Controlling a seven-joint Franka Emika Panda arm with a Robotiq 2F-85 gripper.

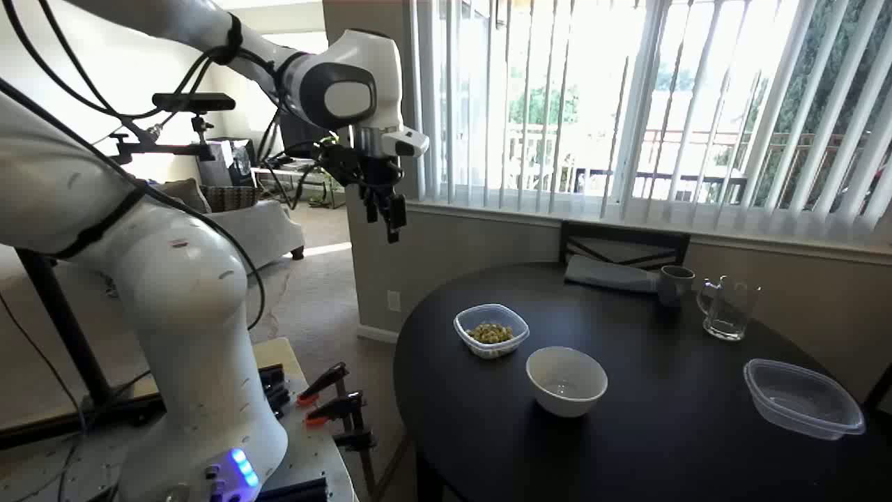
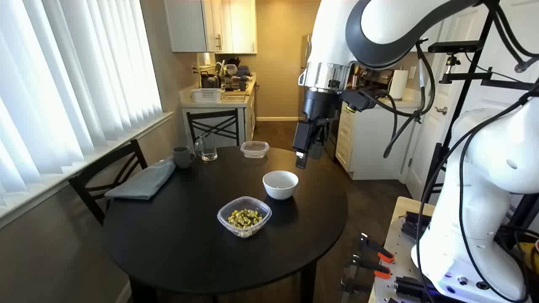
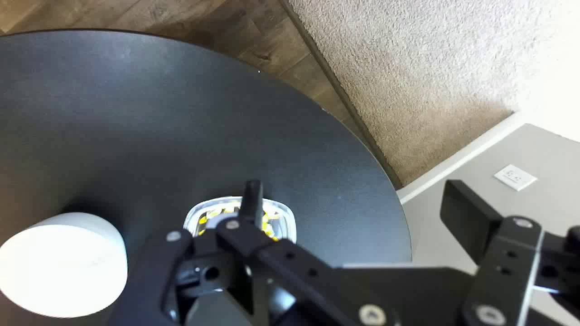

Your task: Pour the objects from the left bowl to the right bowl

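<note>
The objects [image 1: 490, 334], small yellowish-brown pieces, lie in a see-through squarish plastic container [image 1: 516, 340], also seen in an exterior view [image 2: 266, 206]. A round white bowl [image 1: 568, 403] stands upright beside it, also in an exterior view [image 2: 281, 192] and overexposed in the wrist view [image 3: 68, 267]. Only one white bowl shows. My gripper [image 1: 385, 222] is open, high above the table, with nothing between its fingers. In the wrist view, one finger of the gripper [image 3: 355, 203] covers part of the container.
The round dark table [image 2: 177, 252] also bears another see-through plastic container [image 1: 801, 399], a glass mug [image 1: 730, 314], a grey cup [image 1: 674, 286] and a folded grey cloth [image 2: 141, 182]. Chairs [image 2: 126, 155] stand behind it. A window with blinds [image 1: 529, 139] is beside the table.
</note>
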